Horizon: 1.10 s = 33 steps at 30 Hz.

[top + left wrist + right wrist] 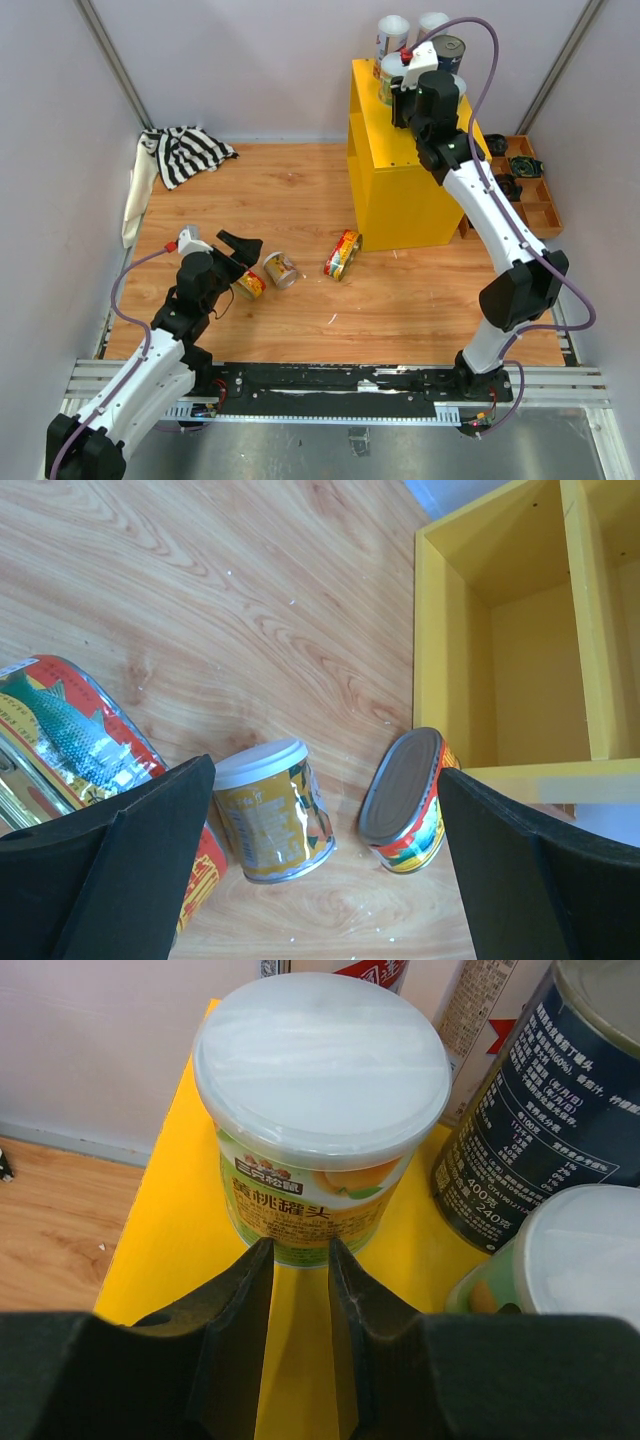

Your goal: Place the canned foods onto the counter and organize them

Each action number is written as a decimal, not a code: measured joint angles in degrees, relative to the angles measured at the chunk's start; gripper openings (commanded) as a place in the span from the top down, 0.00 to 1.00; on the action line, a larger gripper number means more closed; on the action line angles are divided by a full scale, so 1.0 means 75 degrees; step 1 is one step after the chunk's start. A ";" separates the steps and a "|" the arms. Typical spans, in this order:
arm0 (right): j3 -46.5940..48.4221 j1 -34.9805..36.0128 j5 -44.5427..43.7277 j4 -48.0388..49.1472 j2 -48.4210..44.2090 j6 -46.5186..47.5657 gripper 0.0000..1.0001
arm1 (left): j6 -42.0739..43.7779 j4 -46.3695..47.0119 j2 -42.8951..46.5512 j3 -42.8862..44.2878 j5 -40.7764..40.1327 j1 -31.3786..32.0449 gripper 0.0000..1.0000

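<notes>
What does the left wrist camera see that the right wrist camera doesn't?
Only the left wrist camera: three cans lying on the wooden tabletop, a fish-label can, a white-lidded yellow can and a metal-topped can beside the yellow cabinet and its open shelves, with the left gripper spread wide.
Only the right wrist camera: cans standing on top, a white-lidded peach can, a dark blue can and a second white-lidded can, with the right gripper partly open before the peach can.
Both: yellow cabinet, wooden tabletop, black fingers.

the left arm [150, 360] lies low at the near left, the left gripper [325, 772] aimed right with jaws spread wide. the right arm [495, 215] rises from the near right and reaches far, the right gripper [300, 1248] partly open.
</notes>
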State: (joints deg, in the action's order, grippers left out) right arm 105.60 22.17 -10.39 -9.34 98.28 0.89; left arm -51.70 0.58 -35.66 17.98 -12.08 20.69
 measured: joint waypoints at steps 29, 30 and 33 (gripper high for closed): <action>0.0245 0.0787 0.0149 -0.0804 -0.0475 0.0064 0.36 | 0.0026 -0.0347 0.0437 0.0009 0.0015 -0.0044 0.02; 0.0163 0.1064 0.0134 -0.0857 -0.0659 0.0096 0.33 | 0.0026 -0.0431 0.0498 0.0012 0.0015 -0.0044 0.02; -0.0073 0.1853 0.0125 -0.1029 -0.1139 0.0140 0.29 | -0.0006 -0.0662 0.0737 0.0015 0.0012 -0.0044 0.02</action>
State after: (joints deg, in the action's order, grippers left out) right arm 105.06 36.07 -9.45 -17.06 89.73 1.93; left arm -51.75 -4.38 -30.13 18.09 -11.99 20.36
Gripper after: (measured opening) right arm 0.666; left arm 0.982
